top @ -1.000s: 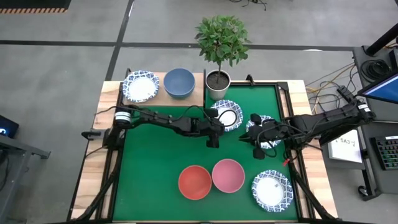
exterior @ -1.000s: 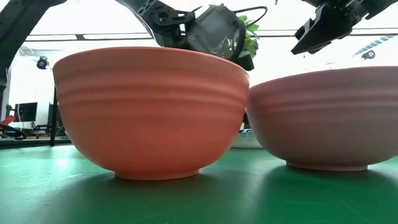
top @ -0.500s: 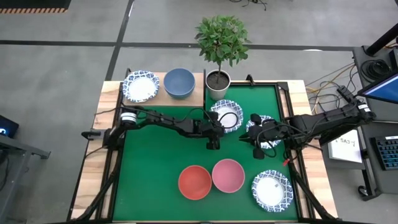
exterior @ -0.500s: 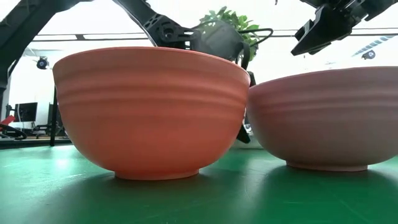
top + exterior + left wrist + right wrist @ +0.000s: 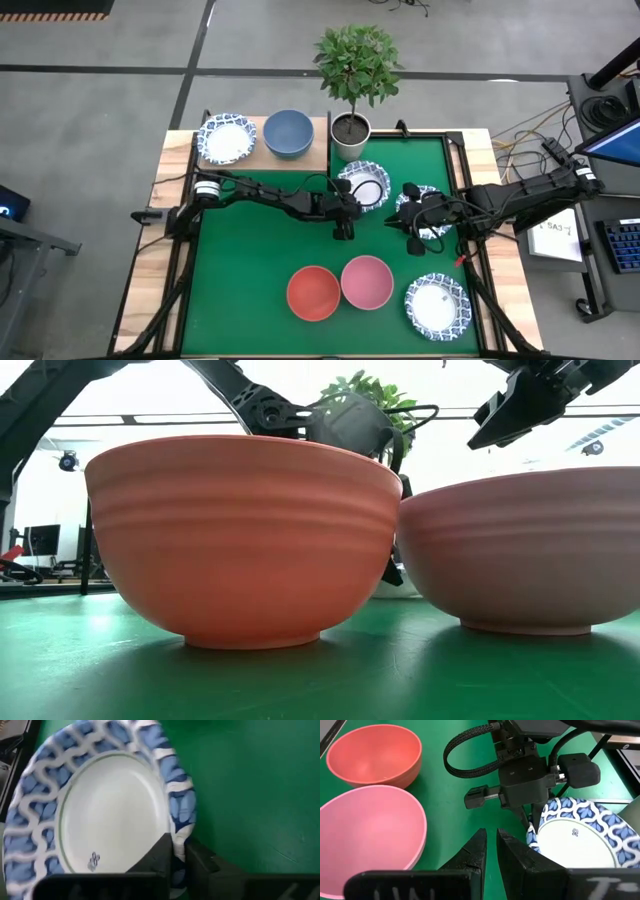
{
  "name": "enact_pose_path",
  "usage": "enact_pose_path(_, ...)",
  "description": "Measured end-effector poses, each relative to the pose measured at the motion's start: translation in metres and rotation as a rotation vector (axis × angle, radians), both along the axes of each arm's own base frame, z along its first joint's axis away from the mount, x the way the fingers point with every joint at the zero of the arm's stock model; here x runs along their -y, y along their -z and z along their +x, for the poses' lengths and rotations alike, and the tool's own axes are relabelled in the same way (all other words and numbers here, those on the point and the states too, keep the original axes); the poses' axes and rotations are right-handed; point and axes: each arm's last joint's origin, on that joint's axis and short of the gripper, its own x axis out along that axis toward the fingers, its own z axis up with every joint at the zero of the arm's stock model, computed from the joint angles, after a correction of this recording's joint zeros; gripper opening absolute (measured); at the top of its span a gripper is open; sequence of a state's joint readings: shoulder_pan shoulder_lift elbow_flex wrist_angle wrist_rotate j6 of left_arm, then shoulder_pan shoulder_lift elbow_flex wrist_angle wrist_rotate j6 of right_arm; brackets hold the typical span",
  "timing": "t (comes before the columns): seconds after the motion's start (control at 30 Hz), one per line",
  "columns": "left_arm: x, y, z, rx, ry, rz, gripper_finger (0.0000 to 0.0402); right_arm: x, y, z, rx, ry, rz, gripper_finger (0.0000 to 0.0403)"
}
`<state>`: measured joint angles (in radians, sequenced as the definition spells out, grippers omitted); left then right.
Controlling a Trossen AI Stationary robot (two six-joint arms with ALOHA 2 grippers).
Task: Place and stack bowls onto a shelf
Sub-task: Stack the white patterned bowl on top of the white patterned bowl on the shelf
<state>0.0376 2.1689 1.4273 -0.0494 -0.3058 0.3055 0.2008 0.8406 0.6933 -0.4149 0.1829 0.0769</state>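
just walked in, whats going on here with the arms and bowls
The left gripper is shut on the rim of a patterned bowl at the mat's far side. The right gripper waits near it, shut and empty. The shelf holds a blue bowl and another patterned bowl.

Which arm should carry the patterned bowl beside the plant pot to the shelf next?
Left. Its gripper already pinches that patterned bowl's rim and is nearer the shelf; the right gripper holds nothing.

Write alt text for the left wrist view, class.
The left gripper pinches the rim of a shallow white bowl with a blue-patterned rim, one finger inside the rim and one outside. The bowl lies on a green mat.
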Motion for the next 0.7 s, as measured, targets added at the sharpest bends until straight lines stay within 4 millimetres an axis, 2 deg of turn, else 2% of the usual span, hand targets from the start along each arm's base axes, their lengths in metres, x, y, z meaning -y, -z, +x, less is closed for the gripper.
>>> enact_pose_path(0.17, 0.008, -0.004, 0.000, 0.007, 0.018, -0.008, 0.0006, 0.000, 0.000, 0.000, 0.000, -0.001, -0.002, 0.0031)
enact_pose_path(0.3, 0.020, -0.022, -0.004, 0.015, 0.063, 0.003, 0.0002, 0.000, 0.000, 0.000, -0.001, -0.001, -0.002, 0.0031)
enact_pose_path(0.47, 0.034, -0.064, -0.017, 0.051, 0.120, -0.010, 0.0001, 0.000, 0.000, 0.000, -0.001, -0.001, -0.002, 0.0031)
enact_pose_path(0.7, 0.055, -0.133, -0.056, 0.077, 0.216, -0.114, 0.0000, 0.000, 0.000, 0.000, 0.002, -0.001, -0.002, 0.0031)
